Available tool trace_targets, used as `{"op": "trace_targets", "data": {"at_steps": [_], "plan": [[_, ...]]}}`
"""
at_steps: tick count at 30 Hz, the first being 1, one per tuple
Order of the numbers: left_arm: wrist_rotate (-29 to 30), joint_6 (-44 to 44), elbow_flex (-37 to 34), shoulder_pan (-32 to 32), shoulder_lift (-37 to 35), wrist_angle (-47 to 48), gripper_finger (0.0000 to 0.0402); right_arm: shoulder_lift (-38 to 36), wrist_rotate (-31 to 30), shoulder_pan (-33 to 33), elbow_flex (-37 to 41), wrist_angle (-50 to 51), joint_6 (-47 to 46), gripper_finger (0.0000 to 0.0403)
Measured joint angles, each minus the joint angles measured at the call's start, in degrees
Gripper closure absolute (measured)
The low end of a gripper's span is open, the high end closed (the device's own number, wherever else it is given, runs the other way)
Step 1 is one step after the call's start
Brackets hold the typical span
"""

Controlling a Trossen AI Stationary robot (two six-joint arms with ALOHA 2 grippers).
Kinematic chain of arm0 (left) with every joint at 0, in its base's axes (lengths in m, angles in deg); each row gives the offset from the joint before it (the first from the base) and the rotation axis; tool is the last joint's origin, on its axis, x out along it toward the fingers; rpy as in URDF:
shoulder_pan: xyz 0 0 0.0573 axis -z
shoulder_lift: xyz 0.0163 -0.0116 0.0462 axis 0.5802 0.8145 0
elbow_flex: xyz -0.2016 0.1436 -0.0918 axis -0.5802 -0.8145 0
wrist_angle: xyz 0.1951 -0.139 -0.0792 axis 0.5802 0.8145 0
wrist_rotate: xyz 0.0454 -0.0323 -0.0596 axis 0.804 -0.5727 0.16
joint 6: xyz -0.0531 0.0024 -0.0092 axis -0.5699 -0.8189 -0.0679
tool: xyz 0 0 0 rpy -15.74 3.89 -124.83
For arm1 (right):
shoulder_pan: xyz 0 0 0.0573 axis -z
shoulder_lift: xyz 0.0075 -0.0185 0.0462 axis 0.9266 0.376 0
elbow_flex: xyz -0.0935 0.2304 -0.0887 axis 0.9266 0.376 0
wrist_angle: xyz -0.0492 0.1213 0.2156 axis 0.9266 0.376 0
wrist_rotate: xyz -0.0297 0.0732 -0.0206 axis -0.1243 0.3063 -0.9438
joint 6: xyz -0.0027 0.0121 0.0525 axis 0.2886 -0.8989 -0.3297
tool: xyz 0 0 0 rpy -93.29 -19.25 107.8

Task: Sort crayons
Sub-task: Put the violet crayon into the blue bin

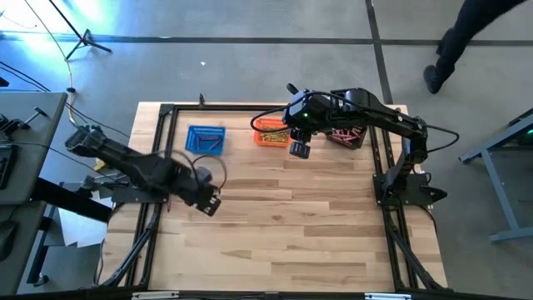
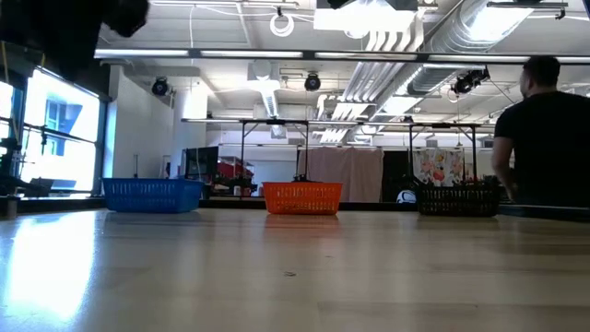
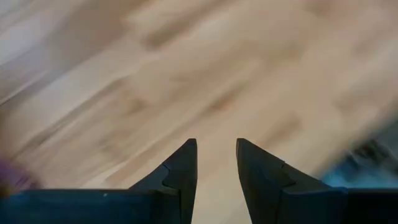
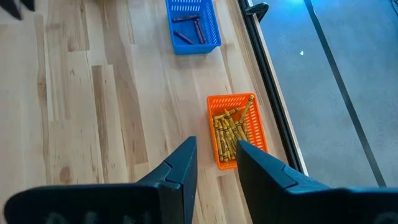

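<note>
Three small mesh baskets stand in a row at the table's far side. The blue basket [image 1: 206, 139] holds dark purple-blue crayons [image 4: 189, 28]. The orange basket [image 1: 271, 132] holds several yellow-gold crayons [image 4: 231, 130]. The black basket [image 1: 348, 133] holds reddish-pink crayons. My right gripper [image 1: 300, 150] hangs above the table just near of the orange basket, its fingers [image 4: 216, 142] slightly apart and empty. My left gripper [image 1: 210, 202] is over bare wood, near of the blue basket, its fingers [image 3: 216, 144] slightly apart and empty.
A black metal frame [image 1: 158, 150] runs along the table's left, far and right edges. Bare wood [image 1: 291, 233] lies between the baskets and the near edge. A person [image 2: 544, 138] stands beyond the table's far right corner.
</note>
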Motion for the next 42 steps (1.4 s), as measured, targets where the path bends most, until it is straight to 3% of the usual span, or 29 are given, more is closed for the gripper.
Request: {"op": "trace_targets", "data": {"at_steps": [4, 9, 13, 18, 26, 42], "plan": [[6.88, -21.0, -0.04, 5.19, 3.43, 9.71, 0.0303, 0.02, 0.02, 0.0, 0.01, 0.0, 0.0, 0.0304], [3.47, -35.67, -0.04, 8.17, 10.2, 17.54, 0.0303, 0.02, 0.0, 0.0, 0.01, 0.0, 0.0, 0.0304], [-2.44, -38.76, -0.05, 9.47, 15.81, 23.8, 0.0303, 0.04, 0.0, 0.0, 0.01, 0.0, 0.0, 0.0304], [-5.35, -41.06, -4.62, 10.1, 18.57, 20.88, 0.0303, 0.04, 0.0, 0.0, 0.01, 0.0, 0.0, 0.0304], [-6.81, -45.28, -17.31, 10.21, 15.96, 4.26, 0.0303, 0.03, 0.0, 0.0, 0.01, 0.02, 0.0, 0.0304], [-9.95, -45.91, -26.36, 10.45, 12.55, 4.11, 0.0303, 0.02, 0.01, 0.0, 0.0, 0.01, 0.0, 0.0304]]}}
